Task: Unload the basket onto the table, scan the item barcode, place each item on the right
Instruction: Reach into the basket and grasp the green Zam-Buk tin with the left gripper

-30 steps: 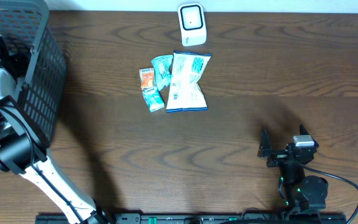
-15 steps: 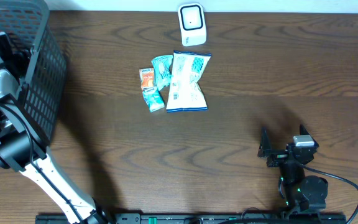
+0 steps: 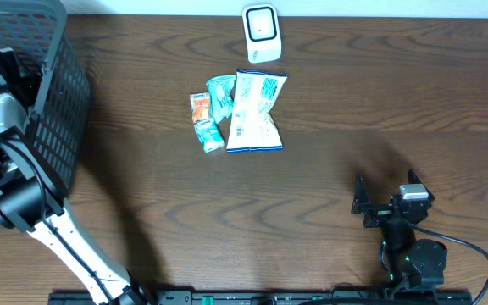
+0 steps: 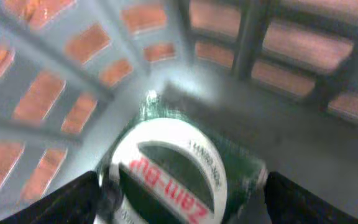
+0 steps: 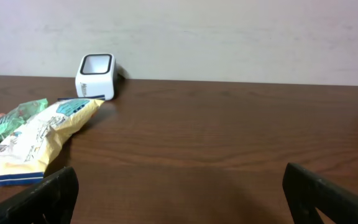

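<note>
Notes Zam-Buk tin [image 4: 173, 171] inside grey basket [image 3: 58, 93], lid up, directly beneath left hand [image 4: 184, 200], between its spread fingers [image 4: 67, 206]; cannot tell whether gripped. Records right hand [image 5: 182, 199] released, well outside basket.

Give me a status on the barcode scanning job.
Done, possibly: three snack packets lie near the scanner, though nothing shows they were scanned. In hand: the left gripper is down in the basket, fingers either side of a green-and-white tin; grip unclear. Left: lift it to the scanner. The right gripper sits open.
</note>
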{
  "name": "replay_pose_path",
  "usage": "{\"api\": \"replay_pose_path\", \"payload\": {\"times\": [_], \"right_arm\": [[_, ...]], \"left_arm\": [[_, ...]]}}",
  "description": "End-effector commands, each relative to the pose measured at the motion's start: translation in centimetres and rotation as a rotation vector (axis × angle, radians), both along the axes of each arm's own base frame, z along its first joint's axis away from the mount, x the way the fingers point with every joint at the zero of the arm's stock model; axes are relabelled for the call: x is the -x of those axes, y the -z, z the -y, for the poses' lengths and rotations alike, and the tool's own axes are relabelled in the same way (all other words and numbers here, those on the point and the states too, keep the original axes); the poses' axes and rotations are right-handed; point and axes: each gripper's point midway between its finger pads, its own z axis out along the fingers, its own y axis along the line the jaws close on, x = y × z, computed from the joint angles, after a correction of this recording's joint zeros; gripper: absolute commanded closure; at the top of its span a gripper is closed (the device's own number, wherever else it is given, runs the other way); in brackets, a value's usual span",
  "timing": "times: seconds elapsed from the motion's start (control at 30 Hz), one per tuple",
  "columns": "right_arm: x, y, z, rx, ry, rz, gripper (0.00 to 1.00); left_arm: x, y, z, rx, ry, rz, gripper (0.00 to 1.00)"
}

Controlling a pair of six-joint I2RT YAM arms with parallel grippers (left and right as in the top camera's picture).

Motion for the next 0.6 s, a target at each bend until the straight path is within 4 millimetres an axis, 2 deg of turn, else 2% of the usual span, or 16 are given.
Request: {"api": "replay_pose_path", "payload": {"times": [0.0, 0.13, 0.3, 0.57], "right_arm": [[0.0, 0.1, -0.2, 0.007, -0.01, 0.0, 0.01], [0.0, 0.1, -0.2, 0.007, -0.01, 0.0, 0.01], [0.0, 0.1, -0.2, 0.007, -0.01, 0.0, 0.01], [0.0, 0.1, -0.2, 0.007, -0.01, 0.0, 0.01]], "left_arm": [[2.9, 3.0, 0.8, 0.072, -0.035, -0.112, 0.18], [3.2, 1.1, 1.1, 0.077, -0.037, -0.105, 0.2], [2.3, -0.4, 0.7, 0.052, -0.031, -0.05, 0.19], [0.1, -2.5, -0.8, -0.017, -0.036, 0.068, 0.11]]}}
